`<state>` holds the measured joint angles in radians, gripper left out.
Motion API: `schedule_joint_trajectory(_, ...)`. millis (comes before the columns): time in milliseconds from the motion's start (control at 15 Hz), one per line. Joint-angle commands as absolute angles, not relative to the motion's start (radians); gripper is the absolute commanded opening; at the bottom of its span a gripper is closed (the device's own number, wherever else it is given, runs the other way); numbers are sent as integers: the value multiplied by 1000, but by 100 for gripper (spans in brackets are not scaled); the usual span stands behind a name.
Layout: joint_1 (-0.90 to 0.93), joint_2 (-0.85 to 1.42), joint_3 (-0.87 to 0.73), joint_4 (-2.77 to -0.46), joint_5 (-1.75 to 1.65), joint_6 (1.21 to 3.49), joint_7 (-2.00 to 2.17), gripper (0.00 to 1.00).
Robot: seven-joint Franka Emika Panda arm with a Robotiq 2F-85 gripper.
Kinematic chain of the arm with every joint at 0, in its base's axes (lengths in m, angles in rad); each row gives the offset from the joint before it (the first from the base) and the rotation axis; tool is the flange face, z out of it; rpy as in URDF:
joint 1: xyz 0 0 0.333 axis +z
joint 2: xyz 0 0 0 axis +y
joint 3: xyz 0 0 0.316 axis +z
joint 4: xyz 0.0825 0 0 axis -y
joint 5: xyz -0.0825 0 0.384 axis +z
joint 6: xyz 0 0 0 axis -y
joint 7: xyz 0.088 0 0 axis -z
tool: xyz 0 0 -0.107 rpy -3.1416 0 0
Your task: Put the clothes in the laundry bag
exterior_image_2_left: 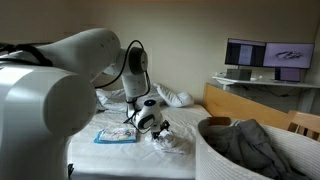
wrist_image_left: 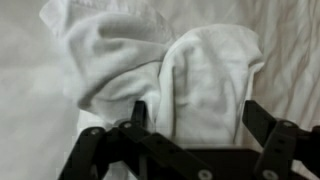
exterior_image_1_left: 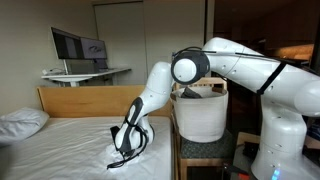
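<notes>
Garment [wrist_image_left: 165,75], white, crumpled in thick folds, possibly terry, on bedsheet [wrist_image_left: 25,120]

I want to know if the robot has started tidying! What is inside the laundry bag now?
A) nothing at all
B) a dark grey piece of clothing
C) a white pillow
B: in an exterior view a dark grey garment lies inside the laundry bag.
</notes>
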<state>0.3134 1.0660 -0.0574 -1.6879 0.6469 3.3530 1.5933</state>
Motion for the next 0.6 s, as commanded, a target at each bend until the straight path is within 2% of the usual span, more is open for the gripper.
schedule_joint_trajectory(0, 400, 1180, -176, -1569, 699, 3361, 1649, 100)
schedule_joint_trajectory(400, 624, 1285, -434, -1550, 785, 3289, 1710, 100)
schedule_joint_trajectory(467, 668, 1300, -483, -1558, 801, 3253, 1724, 75)
schedule_joint_trajectory(533, 715, 1315, -537, -1570, 809, 3207, 1743, 74)
